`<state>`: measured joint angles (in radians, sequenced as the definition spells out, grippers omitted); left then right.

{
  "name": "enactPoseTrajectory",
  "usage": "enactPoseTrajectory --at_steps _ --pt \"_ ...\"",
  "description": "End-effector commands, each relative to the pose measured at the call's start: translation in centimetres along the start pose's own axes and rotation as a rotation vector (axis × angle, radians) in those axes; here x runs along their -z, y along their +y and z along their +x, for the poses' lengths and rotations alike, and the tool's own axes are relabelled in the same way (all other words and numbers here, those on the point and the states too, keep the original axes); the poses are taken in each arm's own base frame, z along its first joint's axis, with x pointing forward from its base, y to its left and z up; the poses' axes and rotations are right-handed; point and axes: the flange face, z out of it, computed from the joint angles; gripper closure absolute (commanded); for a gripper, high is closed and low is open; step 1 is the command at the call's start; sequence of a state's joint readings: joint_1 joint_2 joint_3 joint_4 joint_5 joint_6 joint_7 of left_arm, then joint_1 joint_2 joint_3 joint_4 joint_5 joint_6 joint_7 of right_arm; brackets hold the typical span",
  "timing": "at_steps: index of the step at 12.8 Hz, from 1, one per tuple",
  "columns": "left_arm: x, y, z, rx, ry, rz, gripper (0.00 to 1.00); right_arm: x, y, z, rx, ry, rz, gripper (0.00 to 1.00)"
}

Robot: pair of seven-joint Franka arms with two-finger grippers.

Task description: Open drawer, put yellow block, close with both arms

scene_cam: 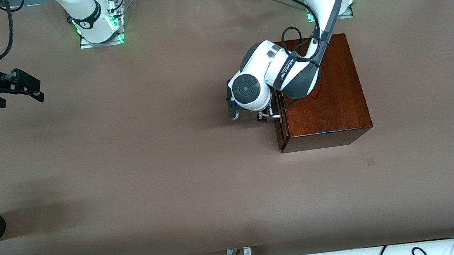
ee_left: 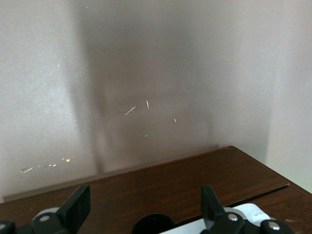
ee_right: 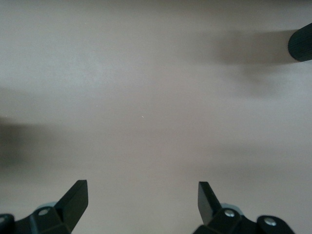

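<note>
Table [scene_cam: 173,187]: a brown sheet covering the whole work surface, with both arm bases along its edge farthest from the front camera.

Wooden box [scene_cam: 327,88]: glossy mahogany, standing toward the left arm's end of the table. Its drawer [scene_cam: 280,125] faces the right arm's end and appears shut or nearly so, since no pale tray shows in front of the box; the handle [ee_left: 243,214] appears as a white bar at the edge of the left wrist view and by the left gripper in the front view. By this evidence the opening step is not yet done.

Left arm [scene_cam: 281,74]: bent down over the box edge at the drawer front. Lettering on its wrist link is visible but too small to read with confidence.

Left gripper [ee_left: 146,204]: poised over the drawer front at the handle, fingers spread wide, nothing between them.

Right gripper [scene_cam: 24,86]: waiting over bare table at the right arm's end, jaws fully apart and empty.

Yellow block: not visible in any view, so its place cannot be told. Fetching it, placing it in the drawer and closing with both arms all appear to remain.
</note>
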<state>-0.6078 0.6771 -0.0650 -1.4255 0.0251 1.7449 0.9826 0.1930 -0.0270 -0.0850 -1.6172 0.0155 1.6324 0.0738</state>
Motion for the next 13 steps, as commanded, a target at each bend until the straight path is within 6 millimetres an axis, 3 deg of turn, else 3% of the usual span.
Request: enactPoseTrajectory --at_steps 1,5,8,10,13 --pt "4.4 1.3 -0.5 0.091 0.073 0.010 0.00 0.5 0.0 0.0 -0.008 0.006 -0.008 0.00" --pt "9.9 4.9 0.3 0.483 0.174 -0.025 0.00 0.5 0.0 0.0 -0.009 0.006 -0.008 0.00" --pt "14.8 8.4 -2.1 0.727 0.147 -0.027 0.00 0.4 0.0 0.0 -0.011 0.006 -0.008 0.00" --pt "17.9 9.4 -5.9 0.842 0.114 0.015 0.00 0.4 -0.1 0.0 -0.009 0.006 -0.007 0.00" --pt "21.4 8.3 -15.3 0.971 0.131 -0.003 0.00 0.4 -0.1 0.0 -0.009 0.006 -0.007 0.00"
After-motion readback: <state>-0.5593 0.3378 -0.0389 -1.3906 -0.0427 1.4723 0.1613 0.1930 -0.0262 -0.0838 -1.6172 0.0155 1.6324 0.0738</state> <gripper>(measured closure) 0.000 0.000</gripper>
